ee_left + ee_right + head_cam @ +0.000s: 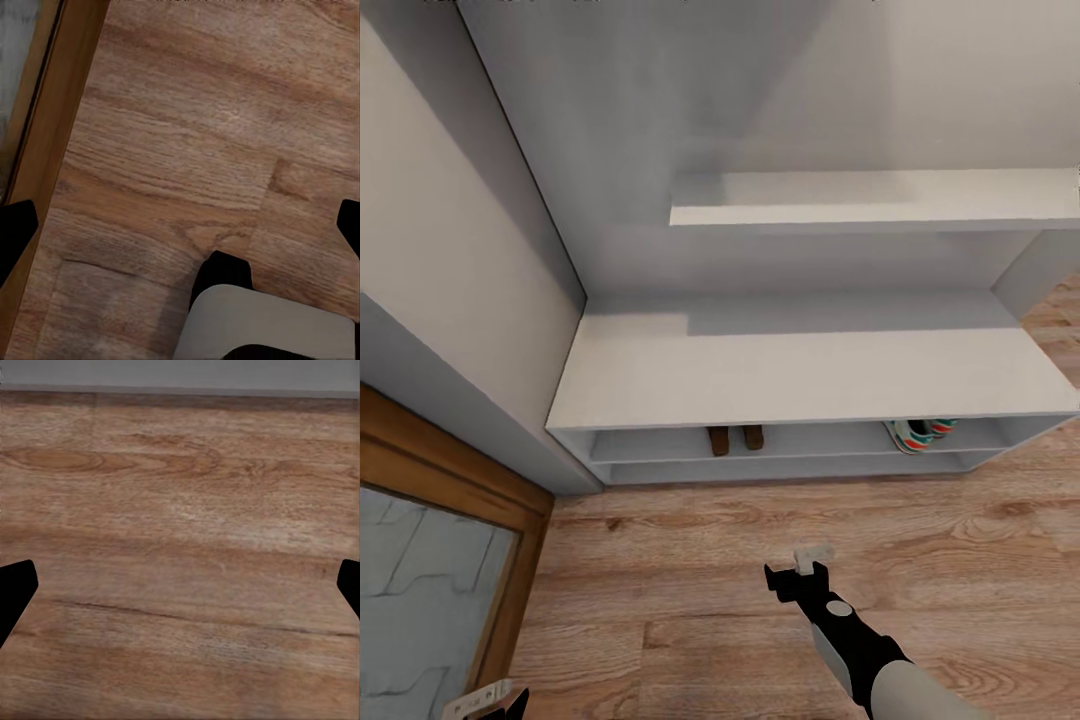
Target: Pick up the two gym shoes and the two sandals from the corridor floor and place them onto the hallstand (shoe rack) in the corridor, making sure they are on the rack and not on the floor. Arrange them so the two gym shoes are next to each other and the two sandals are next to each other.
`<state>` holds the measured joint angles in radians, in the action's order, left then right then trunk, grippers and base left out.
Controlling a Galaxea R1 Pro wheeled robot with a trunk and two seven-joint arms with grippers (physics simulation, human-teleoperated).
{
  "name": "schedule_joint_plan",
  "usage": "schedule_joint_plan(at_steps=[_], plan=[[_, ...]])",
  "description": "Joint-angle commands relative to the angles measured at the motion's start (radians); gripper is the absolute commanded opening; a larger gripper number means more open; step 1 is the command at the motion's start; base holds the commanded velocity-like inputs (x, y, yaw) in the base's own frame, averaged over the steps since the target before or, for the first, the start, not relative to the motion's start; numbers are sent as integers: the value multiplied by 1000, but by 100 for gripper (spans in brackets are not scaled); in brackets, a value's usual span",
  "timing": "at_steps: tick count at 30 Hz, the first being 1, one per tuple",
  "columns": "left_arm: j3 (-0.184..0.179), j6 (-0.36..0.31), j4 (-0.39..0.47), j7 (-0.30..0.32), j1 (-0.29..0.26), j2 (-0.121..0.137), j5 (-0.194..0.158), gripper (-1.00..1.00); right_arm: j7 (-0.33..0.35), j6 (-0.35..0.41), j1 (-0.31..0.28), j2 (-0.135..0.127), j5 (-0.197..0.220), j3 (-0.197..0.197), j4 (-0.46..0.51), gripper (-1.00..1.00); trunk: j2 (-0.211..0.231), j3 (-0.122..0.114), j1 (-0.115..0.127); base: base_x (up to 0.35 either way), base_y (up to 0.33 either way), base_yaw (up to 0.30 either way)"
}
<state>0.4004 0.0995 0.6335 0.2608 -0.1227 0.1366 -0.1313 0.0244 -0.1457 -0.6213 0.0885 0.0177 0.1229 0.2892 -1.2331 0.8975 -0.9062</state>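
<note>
Pale grey-white hallstand [810,365]: brown strappy sandals [735,438] paired, green-striped white gym shoes [920,433] paired, upper shelf; right end effector [798,580] wide open, empty—retreat without nudging pairs.

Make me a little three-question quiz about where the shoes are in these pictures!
1. True or false: the sandals sit on the hallstand's upper open shelf.
2. Where are the gym shoes? A) on the corridor floor B) on the hallstand's flat top C) on the same shelf, toward the robot's right end.
3. Fill in: the right end effector hovers over bare ____ and holds nothing.

Key: 1 true; 2 C; 3 floor.
</note>
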Motion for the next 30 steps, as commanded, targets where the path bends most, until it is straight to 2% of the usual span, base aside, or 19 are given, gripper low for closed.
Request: schedule_joint_plan(at_steps=[1,13,27,30], plan=[[0,0,0,0,0,0,0,100,0,0,0,0,0,0,0,100,7,-3,4,0,0,0],[0,0,0,0,0,0,0,100,0,0,0,0,1,1,-49,100,91,-41,50,0,0,0],[0,0,0,0,0,0,-1,100,0,0,0,0,2,0,-57,100,189,-85,104,0,0,0],[-1,0,0,1,0,0,-1,100,0,0,0,0,2,0,-68,100,189,-85,104,0,0,0]])
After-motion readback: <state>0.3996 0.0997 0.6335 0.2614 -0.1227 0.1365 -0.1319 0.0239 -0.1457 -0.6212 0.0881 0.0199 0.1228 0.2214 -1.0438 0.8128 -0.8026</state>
